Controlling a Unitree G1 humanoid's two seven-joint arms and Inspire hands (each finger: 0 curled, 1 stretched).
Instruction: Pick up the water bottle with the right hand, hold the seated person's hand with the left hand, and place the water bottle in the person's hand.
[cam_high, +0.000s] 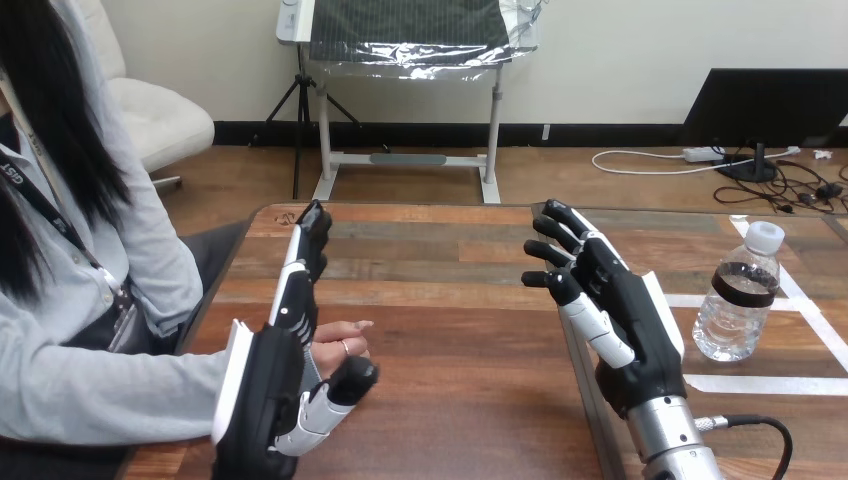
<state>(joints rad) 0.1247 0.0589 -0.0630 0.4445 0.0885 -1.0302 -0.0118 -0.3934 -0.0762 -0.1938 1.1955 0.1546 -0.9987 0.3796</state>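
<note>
A robotics test room of the lab or office kind is suggested. The robot's left hand (270, 390) and right hand (620, 310) are seen over a wooden table (450, 300), which is marked at the right of the frame with strips of white tape (800, 300). At the upper left a white padded office chair (150, 115) is seen, and beside it a black tripod (297, 110) is stood on a wooden floor (600, 185). At the top centre a panel wrapped in shiny film (410, 35) is carried on a grey metal stand (410, 158). At the upper right a dark monitor (765, 105) is set on the floor, with a power strip (708, 154) and loose cables (800, 185) spread around it.
</note>
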